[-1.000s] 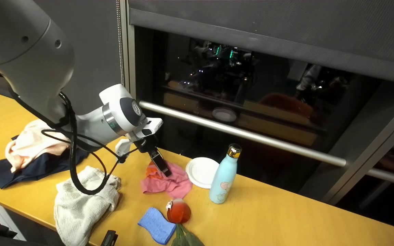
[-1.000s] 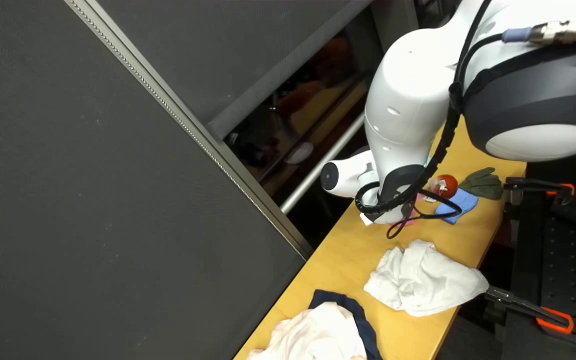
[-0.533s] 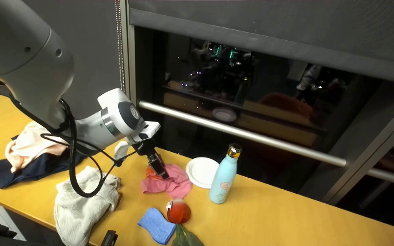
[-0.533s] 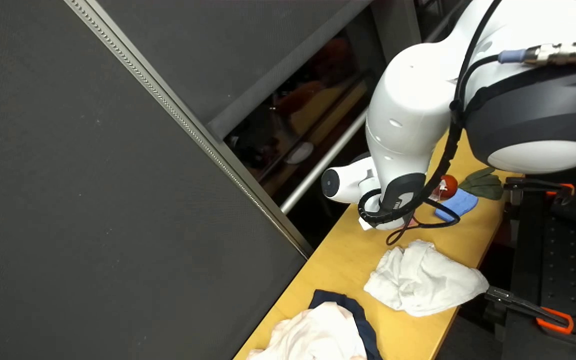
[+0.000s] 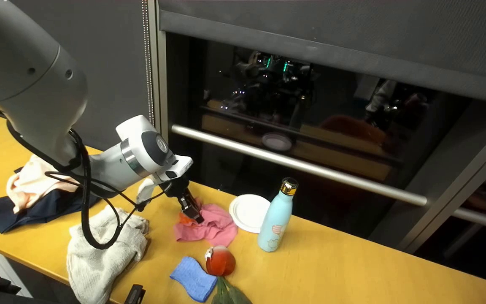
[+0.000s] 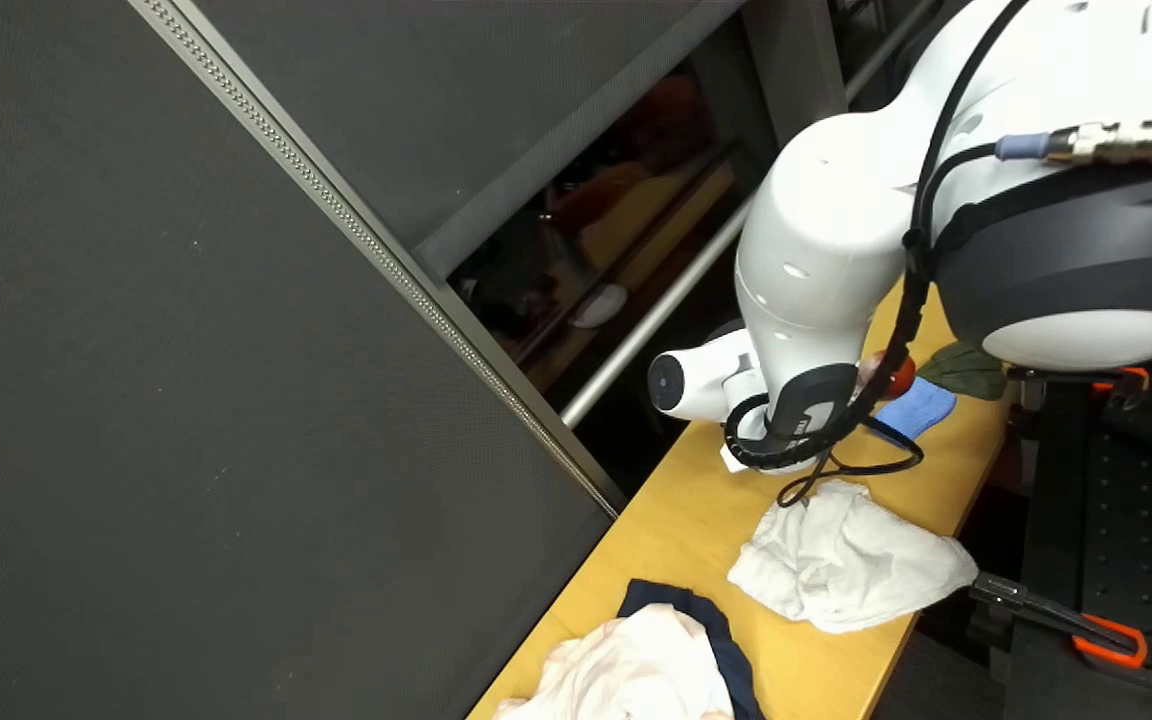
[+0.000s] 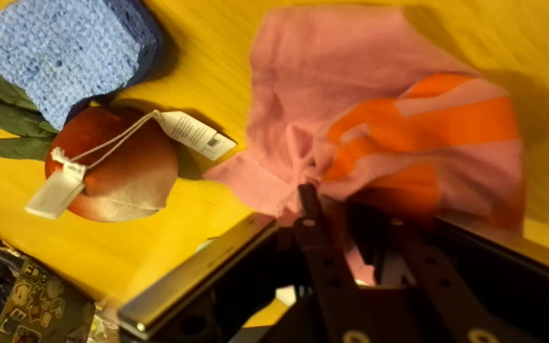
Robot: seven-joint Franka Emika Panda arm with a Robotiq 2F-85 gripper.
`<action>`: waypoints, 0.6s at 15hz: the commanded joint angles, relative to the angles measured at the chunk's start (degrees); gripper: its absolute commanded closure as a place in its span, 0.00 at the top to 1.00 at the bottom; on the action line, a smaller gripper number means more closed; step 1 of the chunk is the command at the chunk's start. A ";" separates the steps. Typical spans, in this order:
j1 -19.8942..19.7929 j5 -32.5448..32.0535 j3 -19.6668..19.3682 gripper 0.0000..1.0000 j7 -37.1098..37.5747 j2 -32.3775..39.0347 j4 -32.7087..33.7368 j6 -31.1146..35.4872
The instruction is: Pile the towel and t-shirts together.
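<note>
A pink t-shirt with orange patches (image 5: pixel 215 223) lies crumpled on the table. My gripper (image 7: pixel 334 202) reaches down into it, and its folds draw together at the fingertips; the jaws are close together with some of this cloth between them. In an exterior view the gripper (image 5: pixel 198 216) is tilted over the cloth's far-left part. The white towel (image 5: pixel 99 253) lies bunched closer to the table's front edge. Left of it, a peach t-shirt (image 5: pixel 42 181) rests on a navy t-shirt (image 5: pixel 36 213); both also show in an exterior view, peach t-shirt (image 6: pixel 626 670) over navy t-shirt (image 6: pixel 721 640).
Right of the pink cloth stand a white plate (image 5: pixel 247 211) and a pale blue bottle (image 5: pixel 274 221). In front lie a blue sponge (image 5: pixel 194 278), a red round item (image 5: pixel 221 261) with a tag, and green leaves (image 5: pixel 228 293). A black clamp (image 6: pixel 1001 590) grips the edge beside the towel.
The arm has come down and slightly left in an exterior view, with the gripper lower on the pink t-shirt. The towel and the other t-shirts have stayed put.
</note>
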 commanded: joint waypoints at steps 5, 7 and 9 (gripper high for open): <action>1.39 -0.55 2.32 0.01 -3.47 -10.57 -6.42 4.88; 0.66 -0.36 3.79 0.01 -7.11 -15.91 -9.51 10.21; -0.36 0.28 5.55 0.01 -11.64 -19.56 -10.46 13.91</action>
